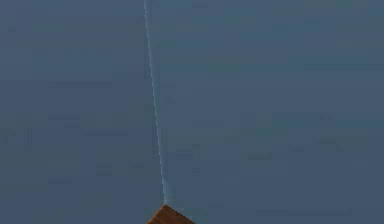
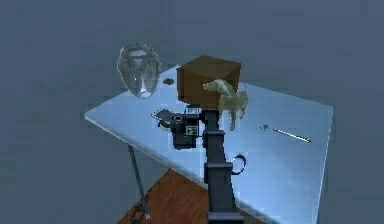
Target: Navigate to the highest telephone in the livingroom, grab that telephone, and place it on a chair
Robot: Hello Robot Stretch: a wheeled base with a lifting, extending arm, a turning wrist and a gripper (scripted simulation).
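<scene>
In the arm side view the dark arm point(image 2: 214, 165) rises from the bottom edge over a pale blue table point(image 2: 285, 165). At its far end are the white marked squares and the gripper point(image 2: 172, 122), low over the tabletop near the table's middle. A small dark shape point(image 2: 160, 118) lies on the top right at the fingers. I cannot name it as a telephone. Whether the gripper holds anything I cannot tell.
On the table stand a clear glass vase point(image 2: 138, 68) at the back left, a brown box point(image 2: 209, 76) and a tan dog statue point(image 2: 230, 100) beside the arm. A thin pen-like thing point(image 2: 291, 134) lies to the right. The forward view faces a blue-grey wall corner point(image 1: 155, 100).
</scene>
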